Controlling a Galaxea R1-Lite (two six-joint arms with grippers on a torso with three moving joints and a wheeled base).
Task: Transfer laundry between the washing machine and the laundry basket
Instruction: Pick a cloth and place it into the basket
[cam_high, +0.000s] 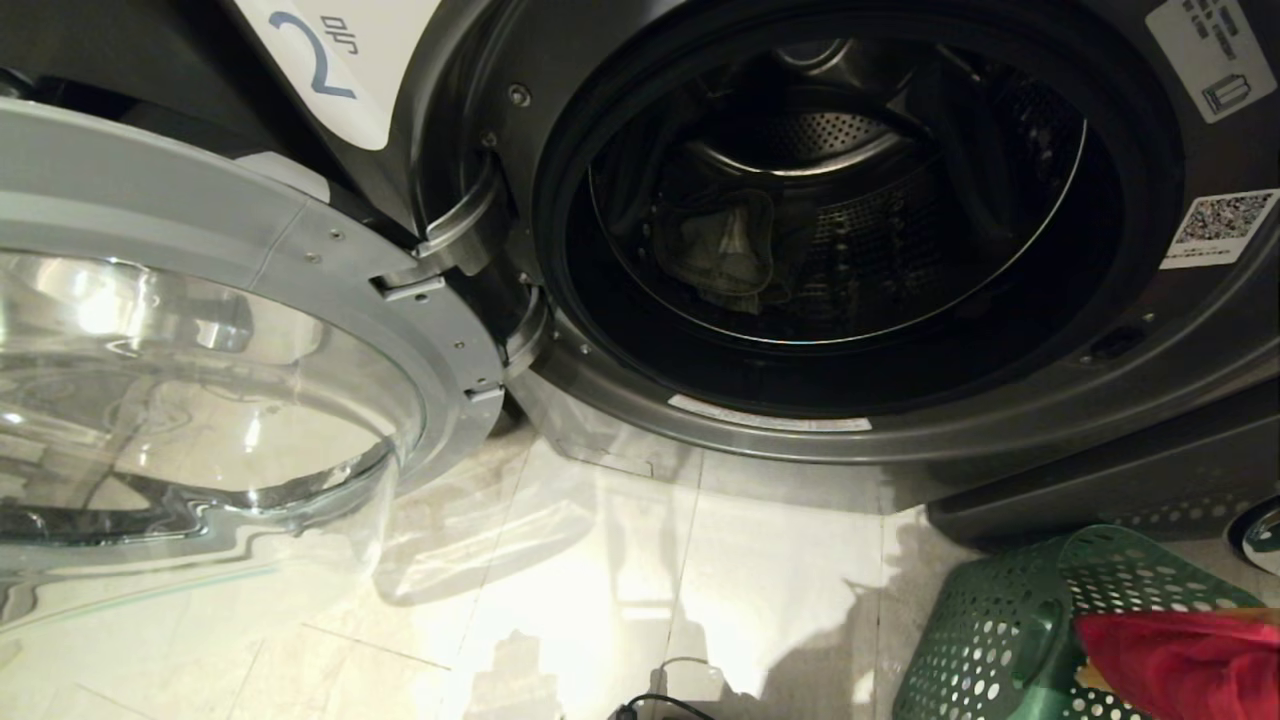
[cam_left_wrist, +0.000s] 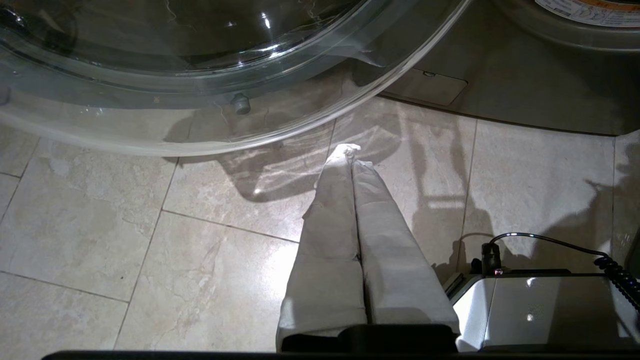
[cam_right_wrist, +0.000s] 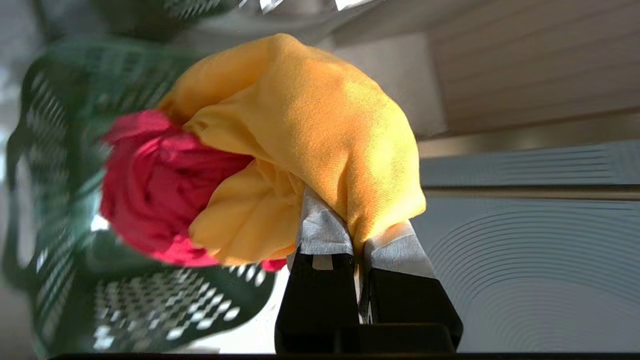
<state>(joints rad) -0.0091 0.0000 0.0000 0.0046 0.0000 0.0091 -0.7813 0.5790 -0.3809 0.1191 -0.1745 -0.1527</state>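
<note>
1. The right hand (cam_right_wrist: 356, 235) is pinched shut on a fold of the yellow-orange garment (cam_right_wrist: 310, 130), which bulges over its fingers; the red garment (cam_right_wrist: 160, 185) bunches against it.
2. Both sit at the green laundry basket (cam_high: 1000, 640), which stands on the floor by the washing machine (cam_high: 1150, 330); red cloth shows at its rim in the head view.
3. The washer's glass door (cam_high: 200, 400) hangs open, and a dark crumpled piece (cam_high: 725, 250) lies in the drum.
4. The left hand (cam_left_wrist: 350, 155) is closed on nothing, parked above the floor tiles (cam_left_wrist: 150, 250) below the door.
5. The cloth looks light, limp and prone to drag its neighbour; a deep pinch through a bunched fold seems the safest hold.
</note>
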